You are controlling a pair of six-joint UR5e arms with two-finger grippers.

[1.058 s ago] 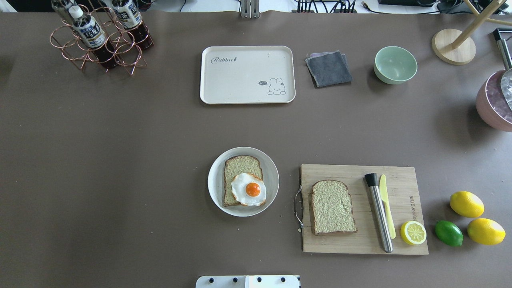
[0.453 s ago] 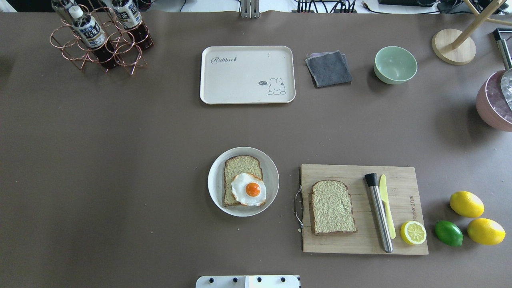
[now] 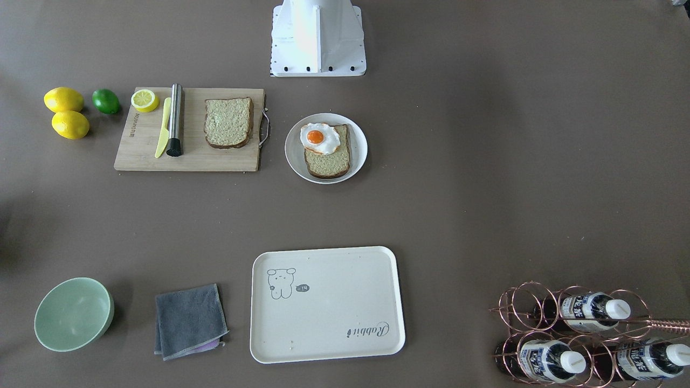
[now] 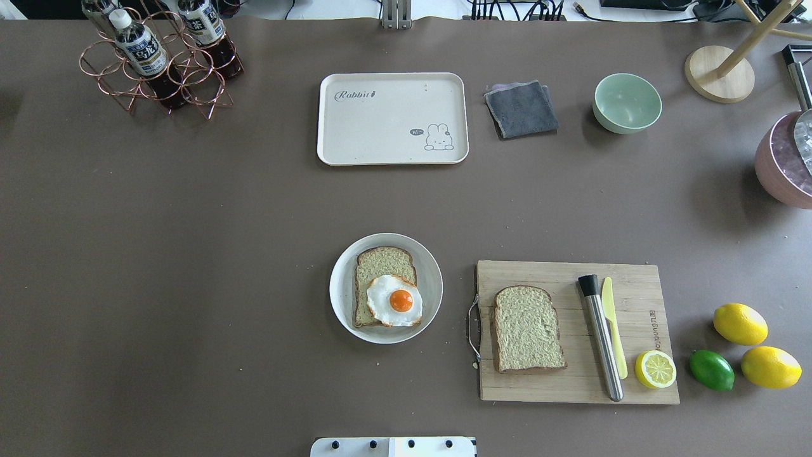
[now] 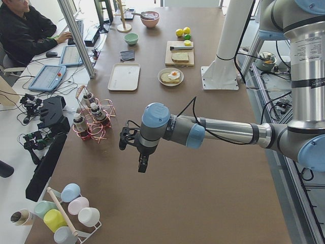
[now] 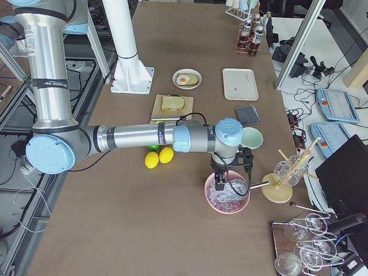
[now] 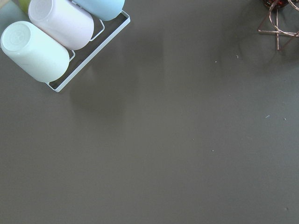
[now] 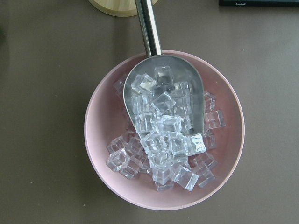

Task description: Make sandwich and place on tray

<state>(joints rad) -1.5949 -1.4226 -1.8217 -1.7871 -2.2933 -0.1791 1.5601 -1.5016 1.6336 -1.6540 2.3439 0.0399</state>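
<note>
One bread slice (image 4: 380,263) lies on a round white plate (image 4: 339,289) with the fried egg (image 4: 394,300) on its near end. The second bread slice (image 4: 528,329) lies on the wooden cutting board (image 4: 634,273). The cream tray (image 4: 387,120) lies bare at the far middle; it also shows in the front view (image 3: 334,302). My left gripper (image 5: 141,163) hangs over bare table near the bottle rack, far from the food. My right gripper (image 6: 221,181) hangs over the pink ice bowl. Both are open.
A copper rack with bottles (image 4: 158,60) stands far left. A grey cloth (image 4: 521,109) and a green bowl (image 4: 627,103) lie right of the tray. A metal rod (image 4: 601,336), yellow knife (image 4: 614,327), lemon half (image 4: 655,369), lemons and lime (image 4: 712,370) sit near right. The pink ice bowl (image 8: 100,135) holds a scoop.
</note>
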